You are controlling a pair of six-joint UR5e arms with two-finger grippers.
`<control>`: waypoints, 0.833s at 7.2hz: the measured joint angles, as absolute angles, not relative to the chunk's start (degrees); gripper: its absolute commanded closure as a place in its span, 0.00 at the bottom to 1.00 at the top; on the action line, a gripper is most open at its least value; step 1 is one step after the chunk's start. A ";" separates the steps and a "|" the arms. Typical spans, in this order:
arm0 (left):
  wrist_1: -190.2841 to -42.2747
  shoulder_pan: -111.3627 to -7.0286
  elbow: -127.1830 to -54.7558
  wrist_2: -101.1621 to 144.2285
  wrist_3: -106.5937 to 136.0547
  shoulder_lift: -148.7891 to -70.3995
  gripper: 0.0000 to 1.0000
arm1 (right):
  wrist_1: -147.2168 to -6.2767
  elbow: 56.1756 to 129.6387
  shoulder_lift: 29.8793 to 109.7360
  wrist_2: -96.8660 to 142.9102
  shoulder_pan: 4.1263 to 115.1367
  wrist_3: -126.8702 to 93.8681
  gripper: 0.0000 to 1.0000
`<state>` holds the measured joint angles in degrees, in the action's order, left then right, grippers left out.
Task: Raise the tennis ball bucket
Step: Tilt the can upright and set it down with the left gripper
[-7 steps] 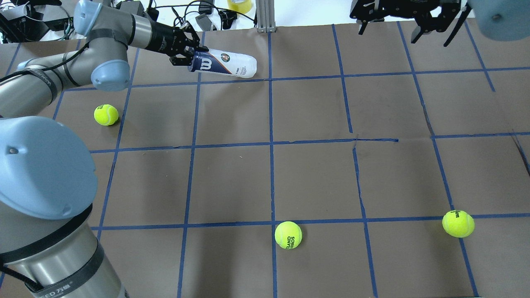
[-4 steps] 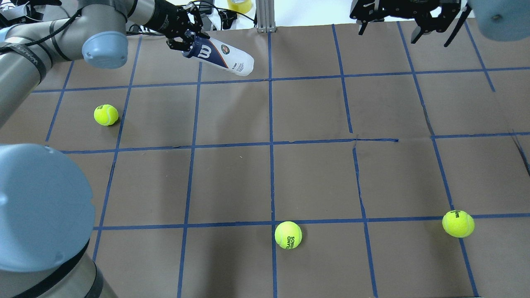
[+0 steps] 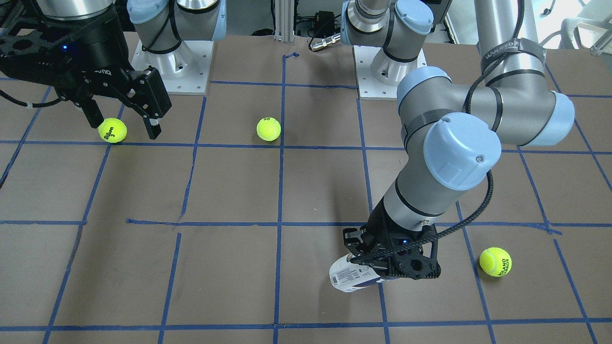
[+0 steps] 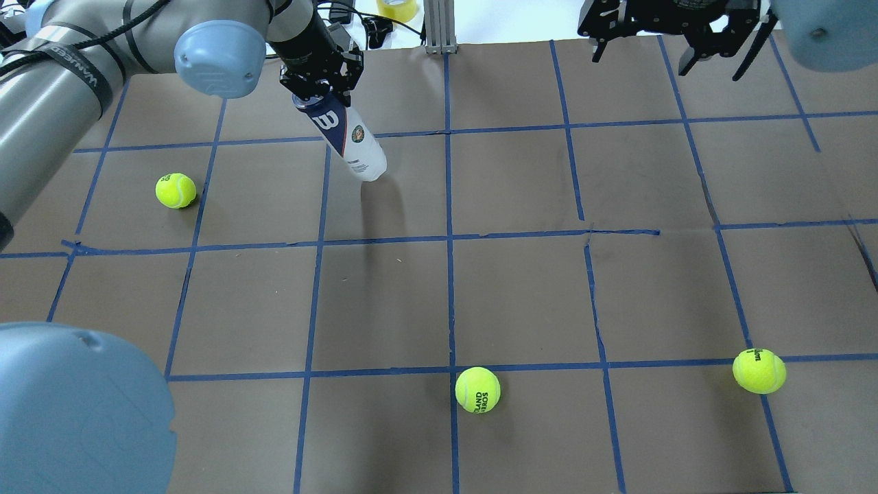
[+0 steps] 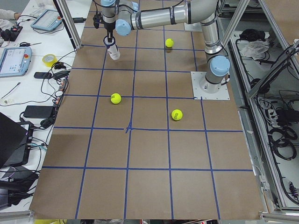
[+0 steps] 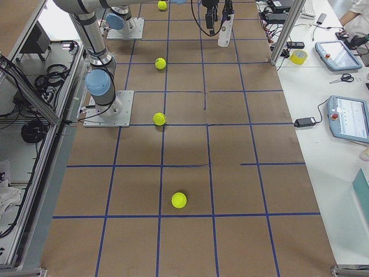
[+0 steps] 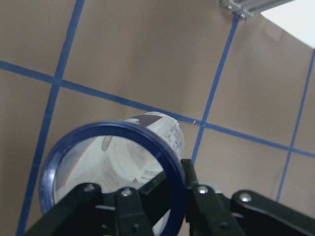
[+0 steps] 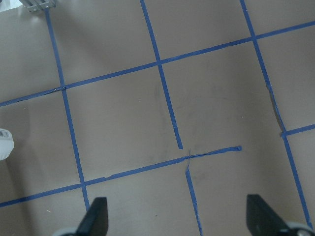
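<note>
The tennis ball bucket [image 4: 346,140] is a slim white and navy can with a "W" logo. My left gripper [image 4: 320,92] is shut on its dark blue rim end and holds it tilted, bottom down, above the table. It also shows in the front view [image 3: 351,279] under the left gripper [image 3: 392,265], and in the left wrist view [image 7: 165,130], where the can looks empty. My right gripper [image 4: 643,53] is open and empty, raised at the far right; it also shows in the front view [image 3: 123,126].
Five yellow-green tennis balls lie on the brown gridded table [image 4: 521,295], among them one at the left [image 4: 175,190], one at the near middle [image 4: 477,390], one at the near right [image 4: 758,370]. A metal post [image 4: 439,27] and cables stand at the far edge.
The can lay almost flat with the left gripper on its rim end. The left arm has risen and turned, so the can now hangs bottom-down and nearer. The right arm has hardly moved.
</note>
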<state>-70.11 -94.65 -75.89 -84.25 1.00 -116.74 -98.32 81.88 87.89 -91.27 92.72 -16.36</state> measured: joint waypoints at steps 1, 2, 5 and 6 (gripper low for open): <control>-71.67 -95.85 -75.90 -87.36 -3.13 -116.68 1.00 | -98.34 81.90 87.89 -91.24 92.73 -16.35 0.00; -72.08 -96.87 -75.99 -89.17 -5.03 -116.94 1.00 | -98.34 81.91 87.89 -91.24 92.73 -16.35 0.00; -71.60 -98.50 -76.46 -90.51 -6.03 -117.48 0.81 | -98.35 81.99 87.89 -91.23 92.72 -16.35 0.00; -71.18 -98.76 -76.54 -90.79 -6.05 -117.60 0.76 | -98.35 82.00 87.89 -91.23 92.72 -16.35 0.00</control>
<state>-71.18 -98.76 -76.54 -90.79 -6.05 -117.60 -98.35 82.00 87.89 -91.23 92.72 -16.35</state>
